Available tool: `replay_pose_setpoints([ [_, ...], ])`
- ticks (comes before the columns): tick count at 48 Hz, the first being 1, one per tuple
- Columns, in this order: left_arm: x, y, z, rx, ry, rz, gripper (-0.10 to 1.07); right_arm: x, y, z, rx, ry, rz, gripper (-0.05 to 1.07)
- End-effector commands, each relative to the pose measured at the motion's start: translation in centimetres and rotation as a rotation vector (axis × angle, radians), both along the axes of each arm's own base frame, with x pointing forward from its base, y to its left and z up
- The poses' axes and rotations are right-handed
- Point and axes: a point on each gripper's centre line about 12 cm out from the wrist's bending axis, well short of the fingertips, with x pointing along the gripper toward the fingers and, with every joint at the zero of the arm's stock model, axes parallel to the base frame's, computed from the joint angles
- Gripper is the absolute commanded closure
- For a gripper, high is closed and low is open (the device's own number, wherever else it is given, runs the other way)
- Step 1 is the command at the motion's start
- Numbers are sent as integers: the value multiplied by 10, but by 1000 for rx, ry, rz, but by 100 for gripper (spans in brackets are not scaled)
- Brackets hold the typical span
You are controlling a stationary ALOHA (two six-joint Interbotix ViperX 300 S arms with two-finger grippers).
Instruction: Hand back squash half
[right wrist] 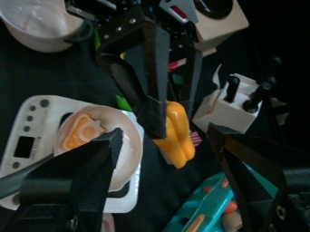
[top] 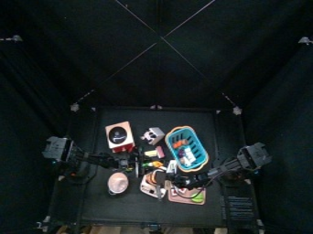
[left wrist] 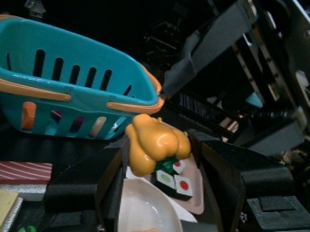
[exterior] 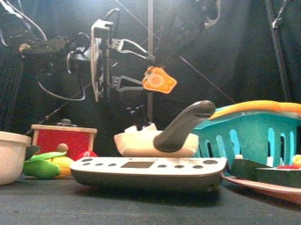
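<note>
The squash half (exterior: 159,81) is a small orange piece held in the air above the table. My left gripper (left wrist: 158,168) is shut on it; in the left wrist view the squash half (left wrist: 158,145) sits between the jaw tips. In the right wrist view the left gripper's black fingers (right wrist: 148,77) come down onto the squash half (right wrist: 177,136). My right gripper (right wrist: 169,177) is open, its jaws spread wide on either side of the squash half and not touching it.
Below stand a white toy stove with an orange piece in the frying pan on it, a teal basket (exterior: 253,132), a red box (exterior: 65,139), a white bowl (right wrist: 43,23), a white rack (right wrist: 237,100) and a plate (left wrist: 151,213).
</note>
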Motion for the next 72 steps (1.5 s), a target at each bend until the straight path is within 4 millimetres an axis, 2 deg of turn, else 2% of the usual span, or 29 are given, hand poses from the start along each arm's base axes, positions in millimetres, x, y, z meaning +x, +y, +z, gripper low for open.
replay_pose_setpoints([
  [1, -3, -3, 10, 38, -31, -41, 21, -15, -1, 29, 83, -133, 52, -1],
  [7, -9, -10, 10, 91, -29, -101, 21, -34, -1, 45, 220, -269, 136, -1],
  [10, -11, -16, 12, 137, -39, -153, 21, -44, -9, 48, 304, -330, 159, -1],
  [14, -13, -22, 13, 212, -46, -224, 21, -50, -14, 36, 411, -356, 188, -1],
  [19, -13, -26, 14, 304, -56, -292, 21, -53, -14, 10, 528, -335, 233, -1],
  [22, -14, -28, 13, 365, -59, -335, 21, -50, -9, -3, 609, -324, 282, -1],
  [26, -15, -27, 11, 412, -57, -361, 21, -43, -4, -8, 673, -326, 329, -1],
  [44, -14, -20, 5, 439, 2, -355, 21, -18, -19, -15, 662, -320, 263, -1],
  [50, -15, -20, 3, 439, 8, -359, 21, -16, -26, -9, 650, -339, 243, -1],
  [60, -13, -22, 5, 438, 1, -362, 21, -11, -32, -20, 642, -311, 198, -1],
  [72, -12, -23, 5, 438, 0, -364, 21, -4, -36, -24, 637, -304, 179, -1],
])
